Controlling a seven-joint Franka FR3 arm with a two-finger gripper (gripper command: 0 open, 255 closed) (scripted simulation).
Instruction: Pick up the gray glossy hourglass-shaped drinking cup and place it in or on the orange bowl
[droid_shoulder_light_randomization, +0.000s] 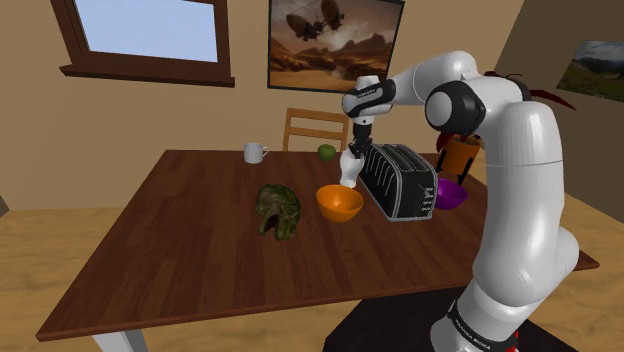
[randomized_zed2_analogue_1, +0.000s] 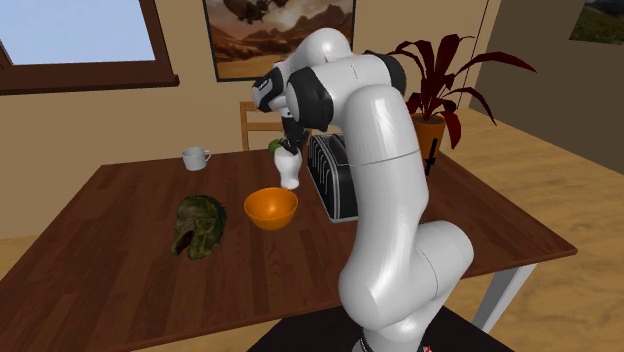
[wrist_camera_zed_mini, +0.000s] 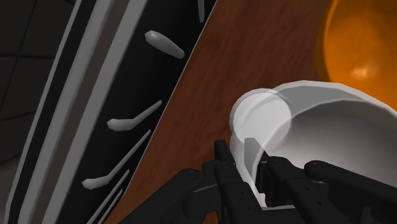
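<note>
Pale glossy waisted cup (droid_shoulder_light_randomization: 349, 170) (rim in tight clasp of the pincer (wrist_camera_zed_mini: 238, 159)) just beside orange bowl (droid_shoulder_light_randomization: 339, 203).

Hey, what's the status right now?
Tool shut on rim of pale grey cup. Cup not yet in orange bowl. Black toaster close alongside.

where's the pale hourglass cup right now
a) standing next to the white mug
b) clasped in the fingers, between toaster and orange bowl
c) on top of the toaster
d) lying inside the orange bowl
b: in the wrist view the fingers clasp the wall of the pale cup, with the black toaster on one side and the orange bowl on the other.
</note>
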